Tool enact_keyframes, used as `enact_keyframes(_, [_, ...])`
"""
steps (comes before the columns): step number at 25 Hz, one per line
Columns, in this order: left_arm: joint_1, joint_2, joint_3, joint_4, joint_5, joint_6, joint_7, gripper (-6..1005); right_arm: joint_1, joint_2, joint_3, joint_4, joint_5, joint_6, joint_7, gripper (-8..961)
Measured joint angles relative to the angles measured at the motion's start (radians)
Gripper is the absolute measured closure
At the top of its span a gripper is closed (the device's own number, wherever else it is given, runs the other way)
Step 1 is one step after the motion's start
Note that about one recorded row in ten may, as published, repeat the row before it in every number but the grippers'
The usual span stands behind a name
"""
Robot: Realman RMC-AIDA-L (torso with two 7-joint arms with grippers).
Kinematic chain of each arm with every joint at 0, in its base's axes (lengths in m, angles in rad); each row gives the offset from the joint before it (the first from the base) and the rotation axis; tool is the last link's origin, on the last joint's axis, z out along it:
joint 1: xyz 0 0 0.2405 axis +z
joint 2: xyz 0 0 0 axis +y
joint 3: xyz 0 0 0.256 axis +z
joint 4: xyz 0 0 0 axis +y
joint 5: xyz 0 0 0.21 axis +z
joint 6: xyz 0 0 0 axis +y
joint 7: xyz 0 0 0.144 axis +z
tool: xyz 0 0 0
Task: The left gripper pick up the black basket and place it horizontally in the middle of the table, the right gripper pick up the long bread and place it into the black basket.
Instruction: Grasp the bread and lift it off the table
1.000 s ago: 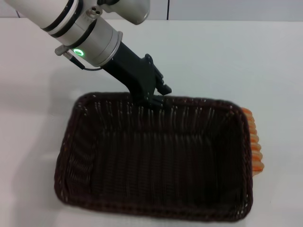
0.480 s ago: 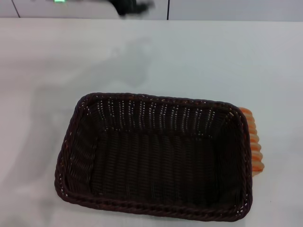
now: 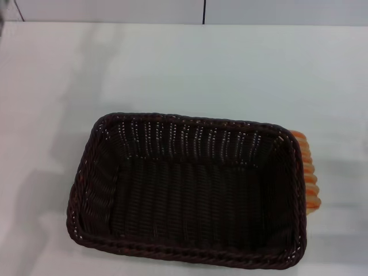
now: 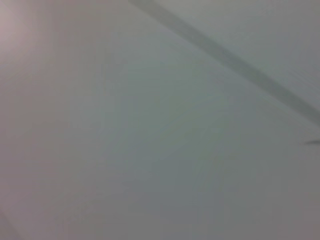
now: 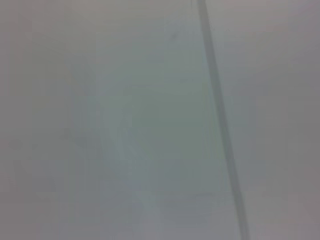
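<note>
Neither tool appears in any view, so whether either is spread or pressed together cannot be told; both wrist cameras see only blank pale surface with a dark seam line.

Going left to right in the head view: the white surface (image 3: 52, 86) is bare on the left side. Then comes the black basket (image 3: 187, 192), set flat near the middle with its long axis running left to right and its opening up. Nothing lies inside it; the woven floor is all that shows. Hard against its right-hand short wall lies the long bread (image 3: 308, 172), outside the basket and mostly hidden behind the braided rim. Only its banded tan and orange flank shows. Its long axis runs front to back, crosswise to the basket's length.

By the look of it, the basket part of the job is finished and the bread step has not begun. The bread sits on the robot's right side, so the right tool is the natural one to reach it. The tight spot is the contact between loaf and basket wall, which leaves little room for a finger on that side.
</note>
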State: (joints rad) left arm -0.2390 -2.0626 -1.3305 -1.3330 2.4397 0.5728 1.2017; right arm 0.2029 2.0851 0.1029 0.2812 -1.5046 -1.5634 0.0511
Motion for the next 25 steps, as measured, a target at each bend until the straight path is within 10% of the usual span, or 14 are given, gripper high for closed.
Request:
enact_keyframes(4, [0.015, 0.001, -0.004, 0.304, 0.056, 0.295, -0.363, 200, 0.020, 0.000, 0.000, 0.002, -0.092, 0.058, 0.000, 109])
enact_keyframes(12, [-0.069, -0.006, -0.039, 0.783, 0.090, 0.436, -0.858, 200, 0.047, 0.001, 0.000, 0.013, -0.262, 0.139, 0.005, 108])
enact_keyframes(25, [-0.100, -0.008, 0.004, 0.851, 0.085, 0.408, -0.821, 200, 0.128, 0.000, -0.041, 0.040, -0.299, 0.346, 0.006, 109])
